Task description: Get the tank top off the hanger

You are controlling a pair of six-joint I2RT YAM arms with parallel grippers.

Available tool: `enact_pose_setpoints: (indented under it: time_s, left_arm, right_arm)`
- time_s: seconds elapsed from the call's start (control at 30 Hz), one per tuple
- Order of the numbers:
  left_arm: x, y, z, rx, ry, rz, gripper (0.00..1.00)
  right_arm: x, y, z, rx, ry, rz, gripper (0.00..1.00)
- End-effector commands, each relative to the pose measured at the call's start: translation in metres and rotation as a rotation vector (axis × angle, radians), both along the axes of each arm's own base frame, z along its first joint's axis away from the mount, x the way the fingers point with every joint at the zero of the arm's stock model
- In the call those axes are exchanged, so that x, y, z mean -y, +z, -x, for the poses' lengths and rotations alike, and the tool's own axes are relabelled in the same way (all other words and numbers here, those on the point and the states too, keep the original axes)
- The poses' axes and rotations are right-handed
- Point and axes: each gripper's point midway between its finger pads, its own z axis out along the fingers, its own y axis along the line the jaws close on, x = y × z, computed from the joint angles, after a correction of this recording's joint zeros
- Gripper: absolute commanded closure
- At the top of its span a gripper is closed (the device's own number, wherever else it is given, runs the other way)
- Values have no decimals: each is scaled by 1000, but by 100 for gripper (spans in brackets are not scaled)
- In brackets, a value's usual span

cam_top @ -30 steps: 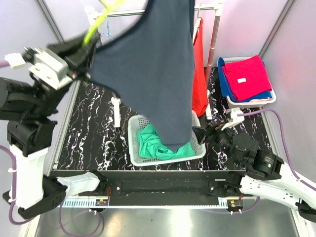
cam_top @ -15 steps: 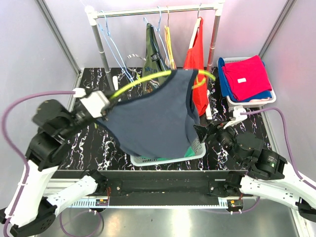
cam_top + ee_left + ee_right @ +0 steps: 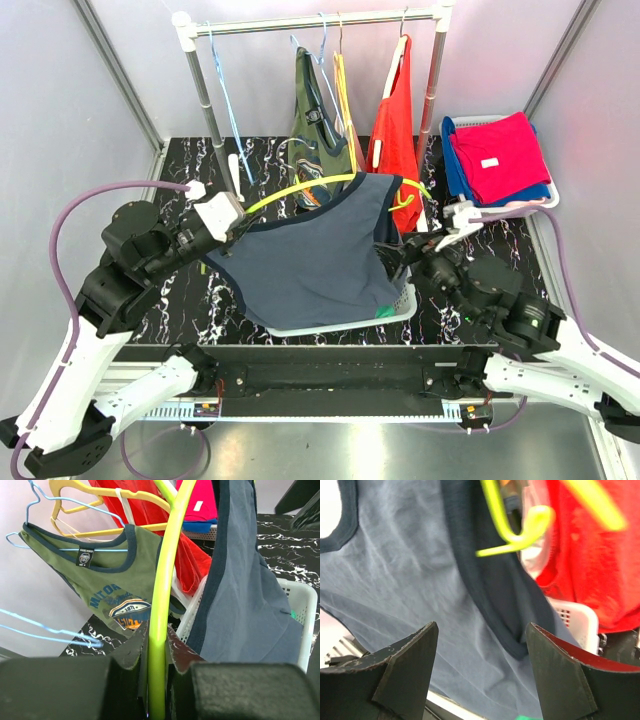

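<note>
A grey-blue tank top (image 3: 310, 262) with dark trim hangs on a lime-green hanger (image 3: 300, 188), held low and tilted over the white basket (image 3: 404, 300). My left gripper (image 3: 228, 213) is shut on the hanger's bar (image 3: 162, 595), which runs up between my fingertips (image 3: 159, 635). In the left wrist view the tank top (image 3: 250, 605) drapes to the right of the bar. My right gripper (image 3: 393, 252) stands open at the tank top's right edge. In the right wrist view its jaws (image 3: 481, 627) straddle the fabric (image 3: 410, 580) and dark strap without touching, below the hanger's end (image 3: 515, 530).
Behind, a rail (image 3: 320, 20) carries an olive tank top (image 3: 315, 110), a yellow hanger, a red garment (image 3: 395, 130) and blue hangers. A basket (image 3: 500, 205) of red and blue clothes stands at the back right. Green cloth (image 3: 385, 312) lies in the white basket.
My left arm has swung the hanger and tank top down from high above to just over the white basket. My right gripper has risen towards the tank top's right edge, still open.
</note>
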Motion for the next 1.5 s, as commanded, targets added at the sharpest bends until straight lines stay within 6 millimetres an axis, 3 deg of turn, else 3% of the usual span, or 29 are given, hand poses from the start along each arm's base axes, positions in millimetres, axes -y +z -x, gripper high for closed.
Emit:
enact_pose_setpoints:
  time_s: [0.0, 0.47, 0.57, 0.7, 0.73, 0.83, 0.9, 1.03, 1.07, 1.13, 1.27, 1.47]
  left_arm:
    - [2, 40, 8, 100, -32, 102, 100]
    - [4, 41, 16, 83, -62, 116, 100]
    - [4, 41, 16, 85, -63, 113, 100]
    - [4, 41, 17, 85, -65, 112, 100]
    - [4, 41, 17, 86, -63, 111, 100]
    - [3, 42, 17, 92, -58, 107, 100]
    - [3, 41, 16, 92, -57, 103, 100]
    - [2, 39, 15, 95, -51, 98, 100]
    - [1, 39, 14, 101, -48, 94, 100]
    - [0, 36, 13, 99, -41, 86, 100]
    - [-1, 36, 16, 112, -44, 77, 100]
    - [-2, 36, 19, 114, -54, 70, 100]
  right_arm:
    - [-19, 23, -4, 61, 40, -55, 20]
    - [-38, 34, -18, 116, 33, -36, 19]
    - [-46, 38, -18, 128, 52, -42, 23]
    - [-54, 40, -20, 135, 66, -41, 40]
    - [-54, 41, -20, 137, 67, -41, 51]
    - [-50, 43, -18, 143, 65, -52, 69]
    - [-42, 44, -17, 146, 51, -60, 81]
    - [-19, 45, -16, 138, -10, -69, 91]
    - [-6, 49, -16, 134, -54, -94, 93]
    - [11, 39, -17, 111, -116, -76, 94]
    - [69, 41, -17, 114, -310, -149, 94]
    - [117, 37, -12, 115, -460, -191, 97]
